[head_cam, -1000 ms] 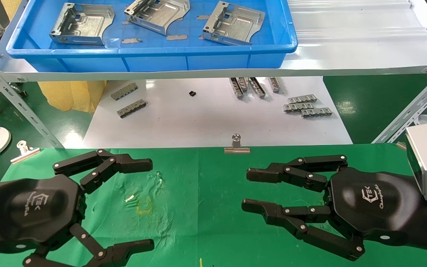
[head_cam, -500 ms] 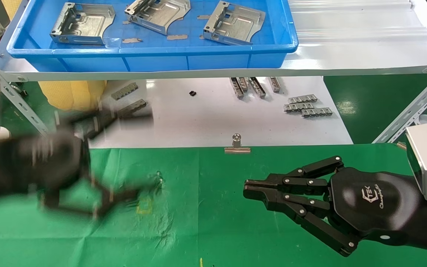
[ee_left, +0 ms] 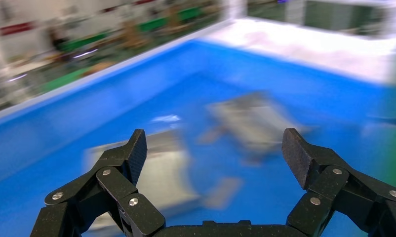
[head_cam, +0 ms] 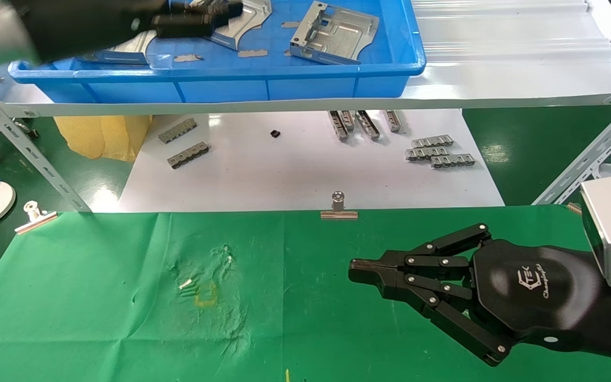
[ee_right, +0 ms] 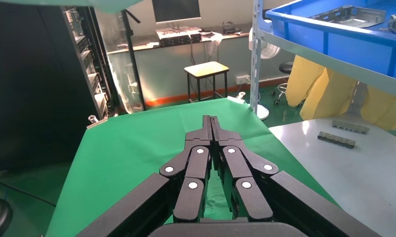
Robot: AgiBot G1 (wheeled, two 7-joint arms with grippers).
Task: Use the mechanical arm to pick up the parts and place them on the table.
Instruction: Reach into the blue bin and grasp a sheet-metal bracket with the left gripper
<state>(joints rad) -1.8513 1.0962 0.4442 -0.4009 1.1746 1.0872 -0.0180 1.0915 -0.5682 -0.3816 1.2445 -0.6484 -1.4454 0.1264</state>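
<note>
A small stool (ee_right: pixel 206 70) stands on the green floor (ee_right: pixel 285 106) before a long desk (ee_right: pixel 186 40) carrying a monitor (ee_right: pixel 176 10); black racks (ee_right: pixel 90 64) line one side.

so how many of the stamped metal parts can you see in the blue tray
3, all in the blue tray: one at its left end, one in the middle, both partly hidden by the left end effector, and one on the right.

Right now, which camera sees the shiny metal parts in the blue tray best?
The head view: one part lies sharp and whole in the blue tray, two more are half hidden behind the left gripper. The left wrist view shows only blurred parts. The right wrist view catches one fairly whole and just the edge of a second.
</note>
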